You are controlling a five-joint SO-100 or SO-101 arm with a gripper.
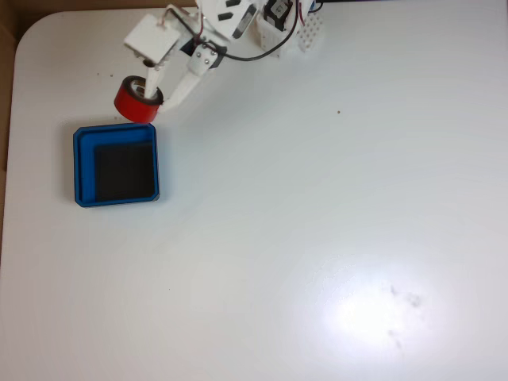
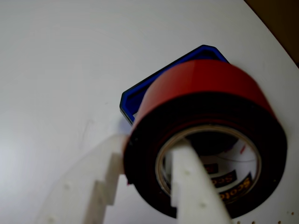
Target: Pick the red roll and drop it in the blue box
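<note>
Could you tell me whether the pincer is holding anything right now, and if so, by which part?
Yes: the pincer holds the red roll by its wall, one finger inside the hollow core and the other outside. In the fixed view it sits just beyond the blue box.

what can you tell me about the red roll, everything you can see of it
The red roll is a small round tape roll with a glossy red outer band, a dark side face and a pale inner core printed with lettering. The gripper holds it by the wall: one white finger passes through the hollow centre, the other presses outside. In the fixed view it sits just beyond the top edge of the blue box, not yet over the black floor. It is held clear of the table.
</note>
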